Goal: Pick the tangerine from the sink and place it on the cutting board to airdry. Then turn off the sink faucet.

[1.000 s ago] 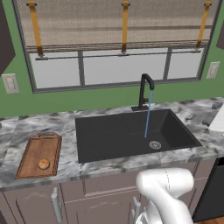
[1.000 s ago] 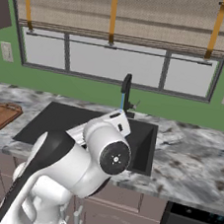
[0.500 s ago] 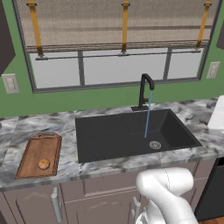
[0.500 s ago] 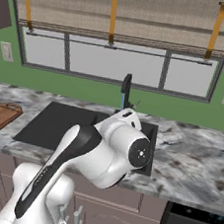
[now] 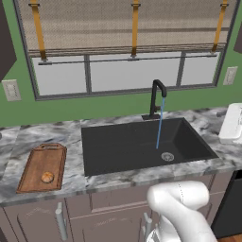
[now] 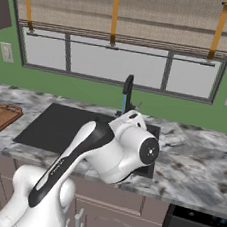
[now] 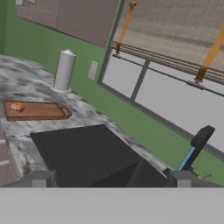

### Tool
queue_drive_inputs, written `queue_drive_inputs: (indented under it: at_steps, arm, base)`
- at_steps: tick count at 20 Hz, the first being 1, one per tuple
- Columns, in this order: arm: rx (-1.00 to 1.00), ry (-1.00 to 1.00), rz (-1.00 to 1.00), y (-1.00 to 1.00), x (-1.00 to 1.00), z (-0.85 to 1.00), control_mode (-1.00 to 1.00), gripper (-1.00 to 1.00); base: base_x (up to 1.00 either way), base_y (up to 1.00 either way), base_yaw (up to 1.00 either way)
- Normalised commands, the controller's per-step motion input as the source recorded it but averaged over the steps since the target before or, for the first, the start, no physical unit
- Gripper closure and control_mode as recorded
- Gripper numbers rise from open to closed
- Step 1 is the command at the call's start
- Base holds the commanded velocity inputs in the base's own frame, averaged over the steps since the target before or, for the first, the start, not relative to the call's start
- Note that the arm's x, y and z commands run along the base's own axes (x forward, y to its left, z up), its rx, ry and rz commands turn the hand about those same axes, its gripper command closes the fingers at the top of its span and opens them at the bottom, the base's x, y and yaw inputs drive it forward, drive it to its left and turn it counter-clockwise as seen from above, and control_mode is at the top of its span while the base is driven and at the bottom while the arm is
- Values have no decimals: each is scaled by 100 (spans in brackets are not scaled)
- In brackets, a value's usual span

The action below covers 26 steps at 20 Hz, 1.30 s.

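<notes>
Sitting on the cutting board left of the sink, the tangerine is already placed. Faucet at the sink's back edge is running into it; shutting it off is what's left. Pincer spread wide, holding nothing, over the sink.

Cutting board on marbled counter
</notes>
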Motion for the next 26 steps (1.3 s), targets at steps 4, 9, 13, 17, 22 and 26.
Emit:
queue_drive_inputs:
  at_steps: [4,9,13,17,22,26]
  arm:
    - [0,0,0,-3,25,-19,-100,-100]
    - [0,0,0,-8,25,-5,-100,-100]
    - [0,0,0,-12,27,0,-100,-100]
    - [0,0,0,-17,34,0,-100,-100]
    - [0,0,5,-16,16,0,-100,-100]
    - [1,0,9,-1,12,0,-100,-100]
  base:
    - [0,0,0]
    - [0,0,0]
    - [0,0,0]
    - [0,0,0]
    - [0,0,0]
    - [0,0,0]
